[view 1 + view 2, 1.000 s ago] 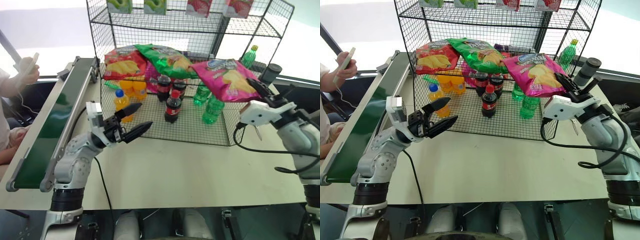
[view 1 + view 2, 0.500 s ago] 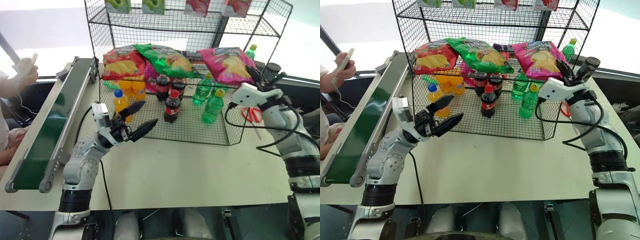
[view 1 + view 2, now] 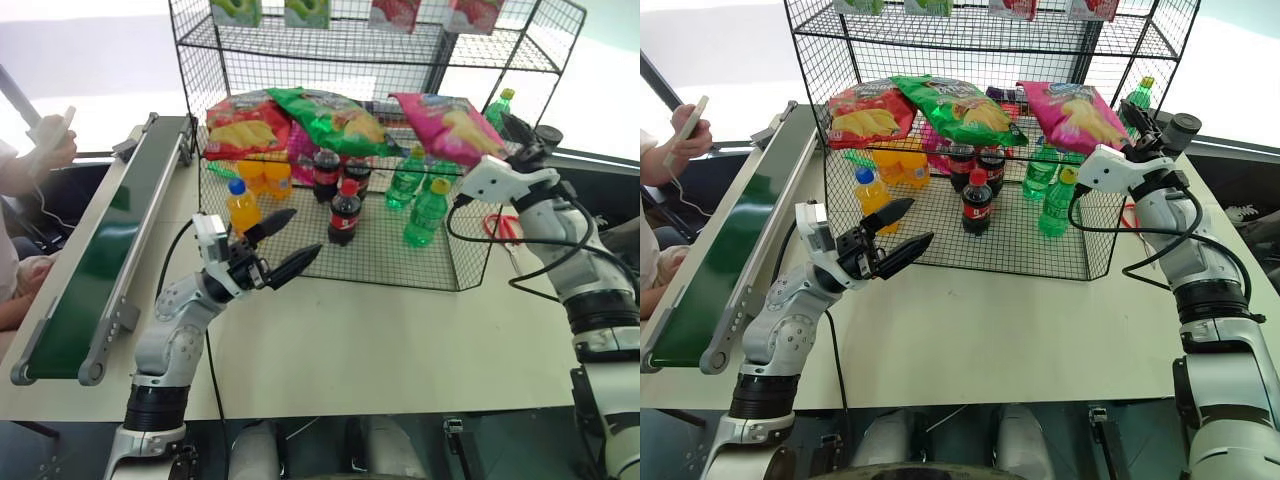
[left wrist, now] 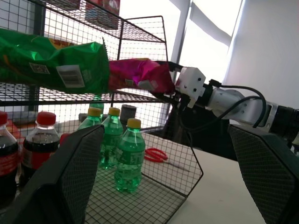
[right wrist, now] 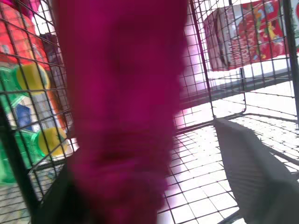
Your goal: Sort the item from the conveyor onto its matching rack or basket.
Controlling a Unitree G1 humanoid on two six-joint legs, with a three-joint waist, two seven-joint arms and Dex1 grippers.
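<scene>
Three chip bags now lie along the middle tier of the black wire rack (image 3: 300, 50), and yours, the magenta-pink bag (image 3: 445, 125), is the one at the right-hand end, beside the green bag (image 3: 330, 118) and well apart from the red bag (image 3: 245, 125).

You are dealing with something light, soft and crinkly: a puffed foil skin that buckles under a pinch and slides on bare wire. If you need to shift it, take it by the flat crimped seam at its near end, not the belly (the chips inside will crush).

Your right gripper (image 3: 1140, 120) sits at that near end, against the rack's corner. Its fingers look parted in the wrist view, with the bag between them rather than pinched, but you cannot tell for sure whether a pad touches the foil.

Your left gripper (image 3: 280, 245) hovers low in front of the rack, jaws spread wide, holding nothing.

How much of the bag overhangs the shelf edge is hard to judge: the gripper covers that end, and the right wrist view gives little beyond a pink blur and wire.

The conveyor (image 3: 110, 250) carries nothing on the stretch you can see.
</scene>
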